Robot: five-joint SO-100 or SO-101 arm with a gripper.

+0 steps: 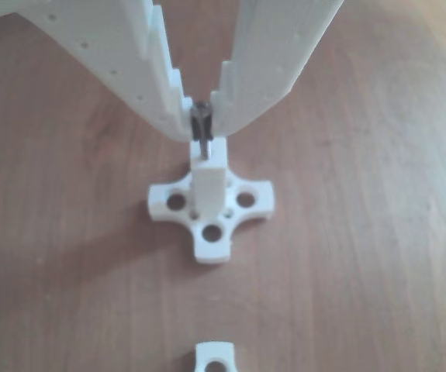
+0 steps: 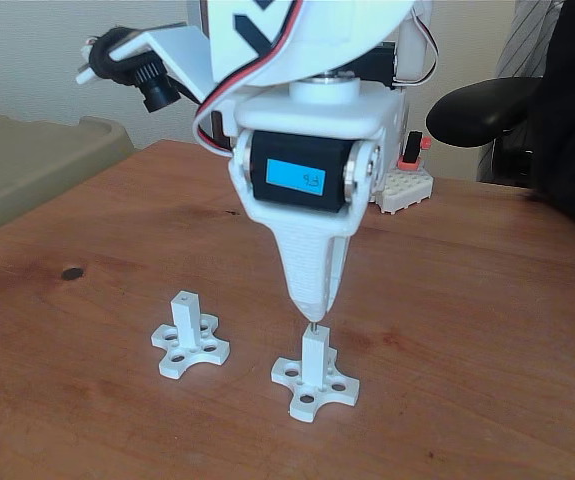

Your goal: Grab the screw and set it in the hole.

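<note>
Gripper (image 1: 202, 124) clamps one screw (image 1: 202, 133) upright, tip at hole (image 2: 314, 334) atop near cross-base post (image 2: 314, 358); second post (image 2: 184, 317) stands left in fixed view

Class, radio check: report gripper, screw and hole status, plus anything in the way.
Gripper shut on screw, directly above post. Screw upright, tip at the hole in the post top; depth unclear. Second post stands apart to the left in the fixed view, nothing obstructing.

screw (image 1: 202, 128): shiny metal | pincer (image 1: 202, 116): matt white plastic | table (image 2: 487, 330): smooth wood
</note>
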